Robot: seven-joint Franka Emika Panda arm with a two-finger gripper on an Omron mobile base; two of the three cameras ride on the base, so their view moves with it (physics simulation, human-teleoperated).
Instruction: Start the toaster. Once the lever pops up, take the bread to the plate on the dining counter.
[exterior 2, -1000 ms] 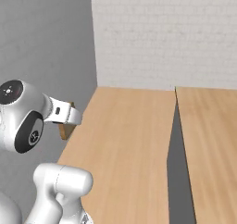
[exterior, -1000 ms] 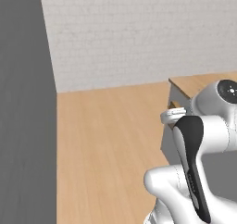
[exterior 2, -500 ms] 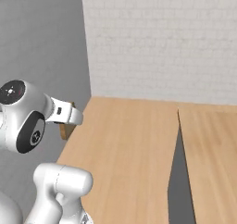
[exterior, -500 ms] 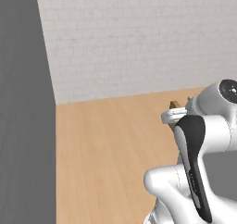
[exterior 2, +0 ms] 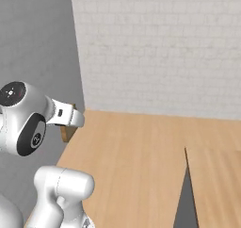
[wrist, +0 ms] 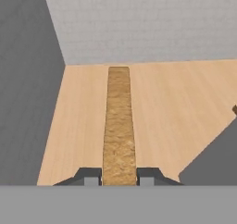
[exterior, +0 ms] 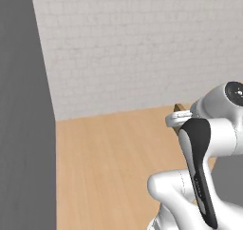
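Observation:
My gripper [wrist: 119,174] is shut on the bread [wrist: 119,121], a thin golden-brown slice seen edge-on in the hand view, running straight away from the fingertips [wrist: 90,175]. In the left base view a corner of the bread [exterior: 179,108] peeks out behind the white hand [exterior: 178,119]. In the right base view the bread [exterior 2: 68,133] hangs under the hand [exterior 2: 66,116], above a light wood surface [exterior 2: 136,156]. The toaster and the plate are out of view.
A white brick wall [exterior 2: 160,48] stands ahead. On the left rises a plain grey wall [exterior: 23,129]. A dark grey wedge [exterior 2: 186,199] cuts into the wood surface on the right, and it also appears as the wedge [wrist: 213,153] in the hand view.
The whole picture has shifted in both base views, so the base has moved; the brick wall takes up more of the view. The arm keeps its pose with the bread still held.

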